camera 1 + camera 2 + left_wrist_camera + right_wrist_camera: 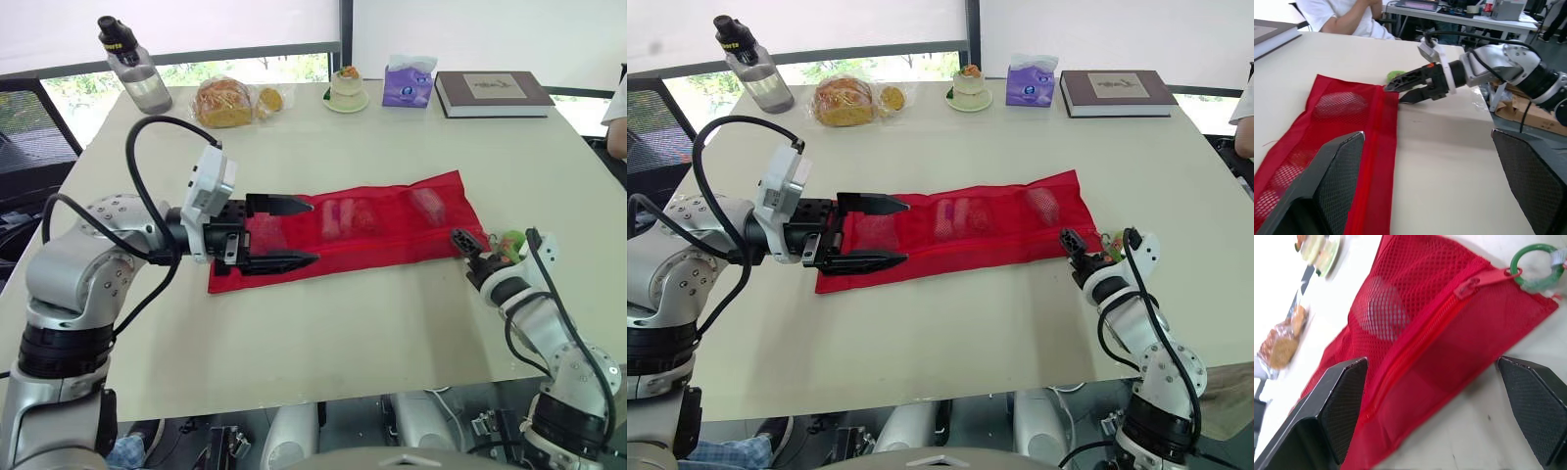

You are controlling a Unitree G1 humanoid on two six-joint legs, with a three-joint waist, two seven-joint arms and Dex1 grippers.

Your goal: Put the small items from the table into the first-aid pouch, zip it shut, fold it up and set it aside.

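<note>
Since the small items [338, 217] show through the mesh of the red first-aid pouch [392, 220], which lies flat and unfolded across the middle of the frame on the table [343, 333], I judge loading done. The zipper pull [1467, 286] sits at the pouch's end by the green ring [1535, 264], so the zip looks closed. My left gripper [312, 232] is spread wide over the pouch's left end, grasping nothing. My right gripper [462, 243], at the right-hand corner, is likewise parted and empty. Outstanding: folding and setting aside.
</note>
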